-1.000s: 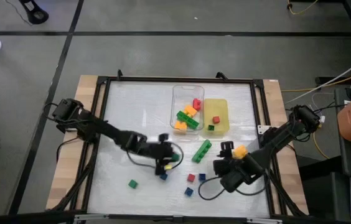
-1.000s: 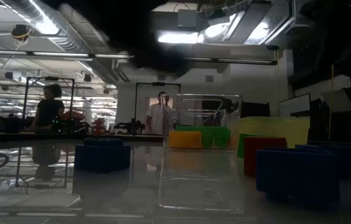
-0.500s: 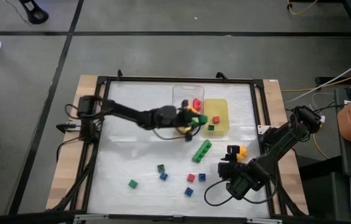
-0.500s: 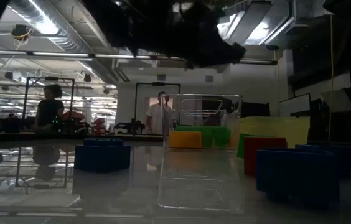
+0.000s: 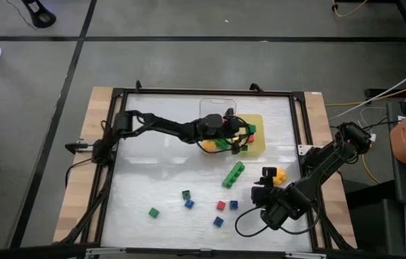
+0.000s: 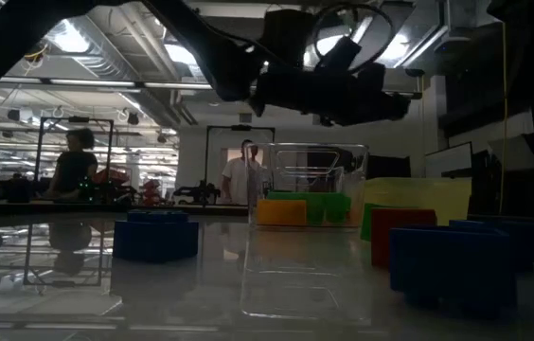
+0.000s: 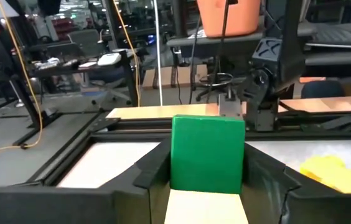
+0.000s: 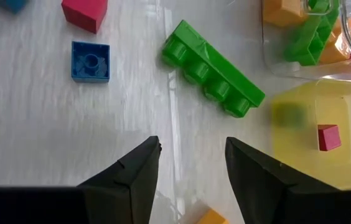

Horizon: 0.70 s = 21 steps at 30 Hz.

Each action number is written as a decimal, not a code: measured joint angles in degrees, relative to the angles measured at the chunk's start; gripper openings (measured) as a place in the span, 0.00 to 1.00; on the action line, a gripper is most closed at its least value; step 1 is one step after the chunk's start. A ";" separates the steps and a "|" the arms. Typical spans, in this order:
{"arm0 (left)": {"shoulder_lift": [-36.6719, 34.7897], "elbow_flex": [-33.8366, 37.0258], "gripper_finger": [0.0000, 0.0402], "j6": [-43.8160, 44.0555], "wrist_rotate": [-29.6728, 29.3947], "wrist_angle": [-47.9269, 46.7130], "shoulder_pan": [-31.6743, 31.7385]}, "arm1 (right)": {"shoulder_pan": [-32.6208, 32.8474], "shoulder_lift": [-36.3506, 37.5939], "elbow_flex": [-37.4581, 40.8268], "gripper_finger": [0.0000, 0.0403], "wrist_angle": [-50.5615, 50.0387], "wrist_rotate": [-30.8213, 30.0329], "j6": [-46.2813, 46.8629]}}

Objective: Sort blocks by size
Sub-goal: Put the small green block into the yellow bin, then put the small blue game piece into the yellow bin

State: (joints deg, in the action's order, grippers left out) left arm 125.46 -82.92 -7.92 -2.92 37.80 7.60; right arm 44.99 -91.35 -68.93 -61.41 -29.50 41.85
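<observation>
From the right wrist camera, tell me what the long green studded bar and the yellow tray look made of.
Long green studded bar: seemingly hard moulded plastic, glossy, with crisp round studs. Yellow rectangular tray: likely translucent plastic, since a small red cube shows clearly inside it.

High cam looks straight down; low cam sits at worktop level; both catch the clear tray (image 5: 216, 108) (image 6: 307, 170).

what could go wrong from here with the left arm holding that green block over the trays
The left gripper holds a small green cube above the yellow tray, right beside the clear tray. Released off-centre, the cube could land in the wrong tray or bounce out.

The arm reaches across the clear tray; lowering might knock its rim and shift the sorted pieces.

The right gripper hangs open near the long green bar; a careless descent could nudge it.
</observation>
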 joint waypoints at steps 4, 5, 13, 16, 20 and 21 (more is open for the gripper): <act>0.88 -1.12 0.39 0.00 0.00 -0.93 -0.08 | 0.00 0.00 0.00 0.46 0.00 0.25 -0.02; 0.88 -1.30 0.40 0.00 0.00 -1.77 -0.09 | 0.00 0.00 -0.01 0.46 0.00 0.42 -0.02; 0.66 -1.52 0.48 1.68 -0.22 -4.25 -0.04 | 0.00 0.00 -0.02 0.46 -0.02 0.52 -0.04; -0.38 -1.48 0.49 0.64 -0.26 -5.93 -0.18 | 0.00 0.00 -0.02 0.46 -0.02 0.54 0.00; -6.07 -1.52 0.47 0.84 -0.24 -14.25 -0.45 | 0.00 0.00 -0.02 0.46 -0.17 0.58 0.00; -7.71 -1.54 0.47 0.99 -0.24 -17.56 -0.49 | -0.02 0.00 -0.02 0.46 -0.21 0.63 -0.03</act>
State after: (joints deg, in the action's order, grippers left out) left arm 117.75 -84.46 -6.94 -3.16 20.24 7.10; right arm 44.97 -91.35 -68.95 -61.61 -28.86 41.81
